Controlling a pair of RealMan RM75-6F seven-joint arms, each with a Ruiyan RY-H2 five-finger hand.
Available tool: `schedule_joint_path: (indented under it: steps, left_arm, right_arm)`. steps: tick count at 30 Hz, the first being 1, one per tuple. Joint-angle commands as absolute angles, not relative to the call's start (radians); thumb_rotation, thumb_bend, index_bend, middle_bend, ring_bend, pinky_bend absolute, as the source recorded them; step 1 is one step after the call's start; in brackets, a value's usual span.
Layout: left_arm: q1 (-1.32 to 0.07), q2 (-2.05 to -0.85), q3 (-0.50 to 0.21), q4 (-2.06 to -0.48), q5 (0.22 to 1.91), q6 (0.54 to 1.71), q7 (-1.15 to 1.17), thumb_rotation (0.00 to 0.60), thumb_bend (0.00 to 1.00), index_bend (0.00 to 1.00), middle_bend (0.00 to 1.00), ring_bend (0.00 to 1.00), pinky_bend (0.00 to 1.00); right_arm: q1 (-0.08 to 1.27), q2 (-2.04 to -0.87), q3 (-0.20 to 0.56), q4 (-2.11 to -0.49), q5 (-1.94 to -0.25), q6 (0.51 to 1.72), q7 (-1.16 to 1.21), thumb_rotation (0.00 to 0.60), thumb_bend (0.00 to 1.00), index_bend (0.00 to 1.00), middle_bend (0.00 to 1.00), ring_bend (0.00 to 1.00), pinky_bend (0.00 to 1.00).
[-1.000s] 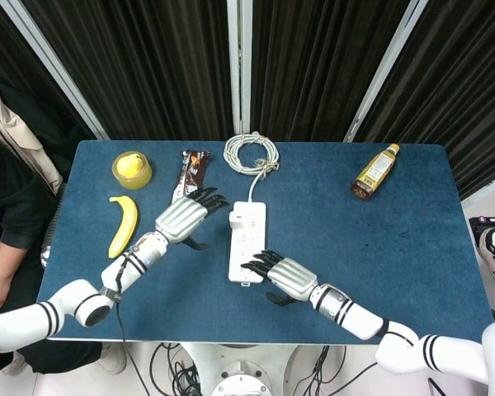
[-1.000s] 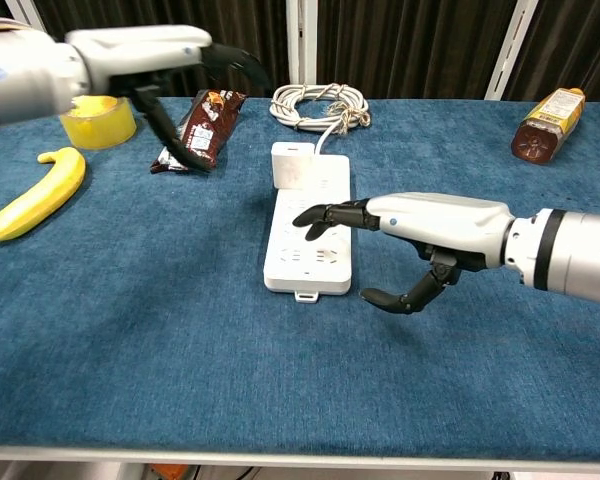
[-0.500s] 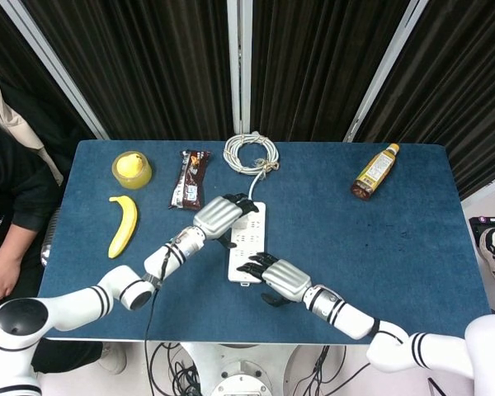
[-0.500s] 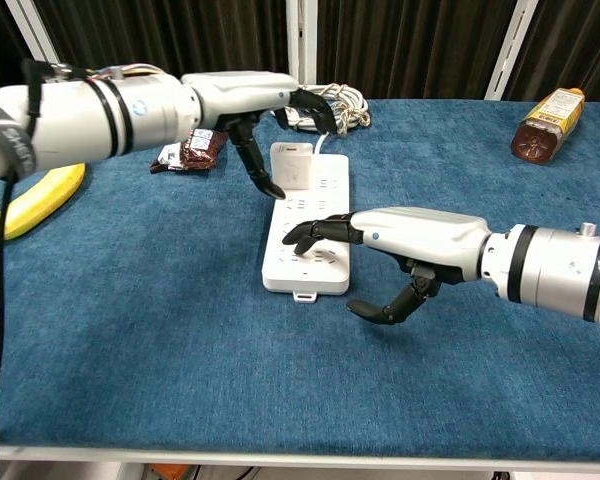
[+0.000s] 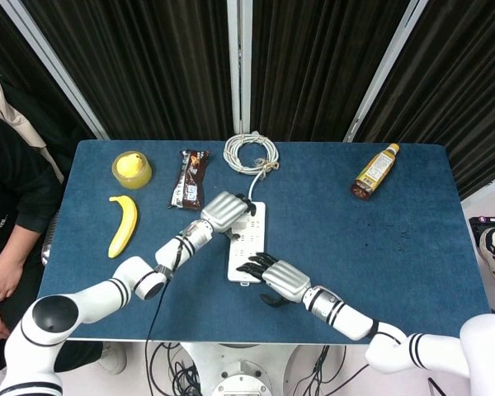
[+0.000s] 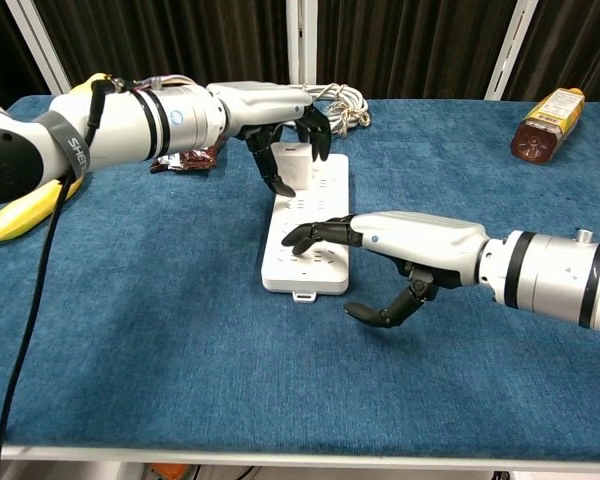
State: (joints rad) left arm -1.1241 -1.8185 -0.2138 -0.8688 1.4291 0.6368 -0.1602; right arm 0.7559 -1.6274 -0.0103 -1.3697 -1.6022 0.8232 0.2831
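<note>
We have our left hand (image 6: 280,125) curled around the white plug adapter (image 6: 296,163) seated at the far end of the white power strip (image 6: 310,235), thumb on one side and fingers draped over the other, so it seems to grip the adapter, though we cannot tell how firmly; our right hand (image 6: 380,245) lies with its fingers spread flat on the strip's near end, thumb hanging off the edge, holding nothing but pressing the strip down.

To do this well, we judge that the right hand should keep its weight square on the strip so it does not lift or slide; the left should pull straight up, without rocking the adapter sideways.

Counting around the strip: one coiled white cable (image 5: 251,153) just beyond its far end; one chocolate bar wrapper (image 5: 191,178) to its left; one banana (image 5: 124,225) and one yellow tape roll (image 5: 132,169) further left; one amber bottle (image 5: 374,172) well off to its right; all on one blue table (image 5: 396,247).
</note>
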Motion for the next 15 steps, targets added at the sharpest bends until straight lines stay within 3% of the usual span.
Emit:
schedule_joint_path:
  steps: [1,8,15]
  left_arm:
    - [-1.124,-1.834,-0.199,-0.841,1.438,0.657,-0.173,0.600,0.21,0.42,0.41,0.33,0.57]
    - [-1.125,-1.867,-0.186,-0.778,1.448,0.692,-0.232,0.600,0.30,0.54,0.59,0.50,0.65]
    - [-1.125,-1.885,-0.178,-0.732,1.454,0.708,-0.344,0.600,0.35,0.60,0.65,0.54,0.68]
  right_arm:
    - [0.757,-1.629,-0.013,-1.368,-1.600,0.824,0.285,0.600,0.40,0.10,0.15,0.00,0.00]
    - [0.761,-1.635,-0.022,-1.363,-1.592,0.822,0.295,0.600,0.41,0.10,0.15,0.00,0.00]
    - [0.763,-1.638,-0.030,-1.359,-1.584,0.820,0.313,0.600,0.42,0.10,0.15,0.00,0.00]
